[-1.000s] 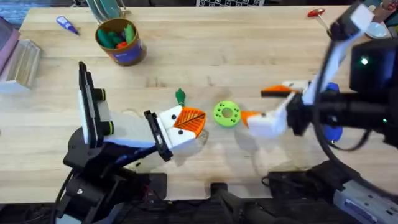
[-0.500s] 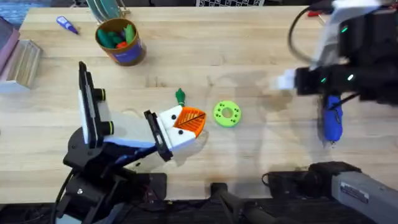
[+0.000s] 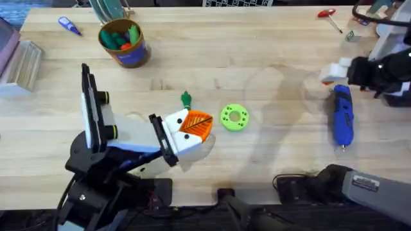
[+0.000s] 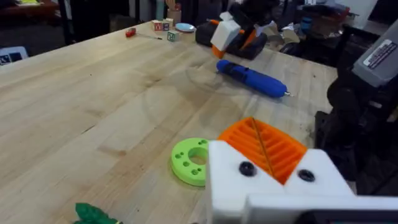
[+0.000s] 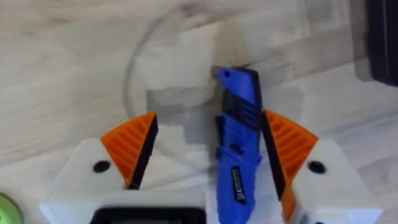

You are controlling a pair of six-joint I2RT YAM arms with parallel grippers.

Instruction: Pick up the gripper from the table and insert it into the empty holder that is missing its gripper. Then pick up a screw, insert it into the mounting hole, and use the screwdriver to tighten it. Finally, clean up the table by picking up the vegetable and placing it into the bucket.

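While the blue screwdriver lies flat on the wooden bench at its right side, bit toward the near edge, the right hand hangs over its blunt end with the jaws spread wide. The wrist view shows the tool between the two orange pads, close against one and well clear of the other, neither plainly pressing it; nothing is held.

Near the front middle of the bench, the left hand rests low. Its white mount carries a ribbed orange gripper, and two dark screw heads show on the mount's face. Whether this hand's jaws are open or closed cannot be told from these views.

Just beyond the left hand lies the small green vegetable, leafy end away from the arms. A bright green disc with holes sits just to the right of the hand, between it and the screwdriver but well apart from the tool.

At the far left stands the orange bucket with its blue label band, upright, green and red toy pieces showing inside. A small blue pen-like tool lies beside it toward the corner. A red-handled screwdriver lies at the far right edge.
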